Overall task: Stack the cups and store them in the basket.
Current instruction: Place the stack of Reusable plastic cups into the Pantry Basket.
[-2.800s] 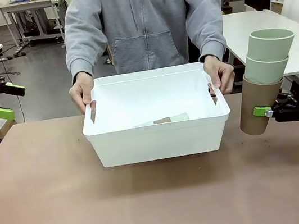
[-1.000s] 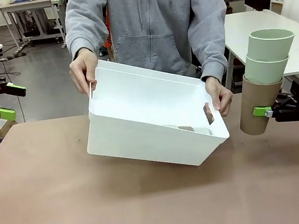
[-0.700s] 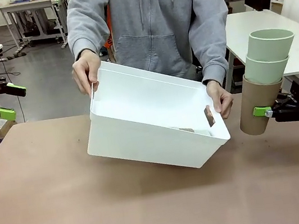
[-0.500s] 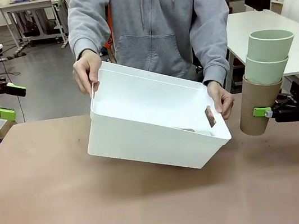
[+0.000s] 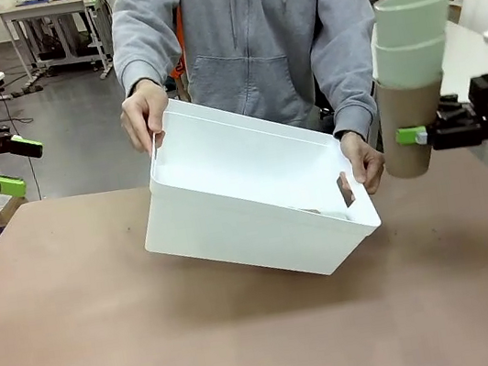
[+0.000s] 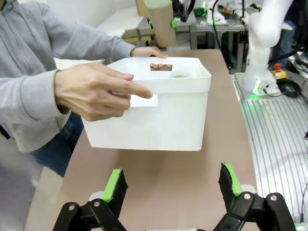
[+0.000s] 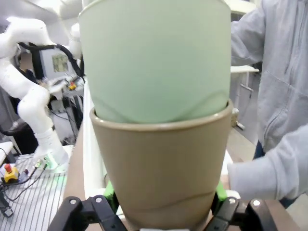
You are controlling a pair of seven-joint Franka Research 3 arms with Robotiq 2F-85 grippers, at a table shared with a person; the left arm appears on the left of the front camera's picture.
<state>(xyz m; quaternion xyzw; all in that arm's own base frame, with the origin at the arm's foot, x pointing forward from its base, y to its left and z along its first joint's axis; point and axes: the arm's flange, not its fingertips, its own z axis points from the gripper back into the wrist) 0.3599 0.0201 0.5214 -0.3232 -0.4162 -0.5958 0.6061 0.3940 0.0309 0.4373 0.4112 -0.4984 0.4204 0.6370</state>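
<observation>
Above the brown table's far right corner (image 5: 475, 167), the right gripper (image 5: 415, 135) grips the lowest, tan-brown tapered tumbler (image 5: 407, 111) under pale mint tumblers (image 5: 408, 36), likely light but slippery, best held low; the left gripper (image 6: 171, 185) gapes wide.

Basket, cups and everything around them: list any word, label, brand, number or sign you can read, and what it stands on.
No readable text on the basket, the cups or the hoodie.
The pale rectangle on the basket's side in the left wrist view shows no legible print.
</observation>
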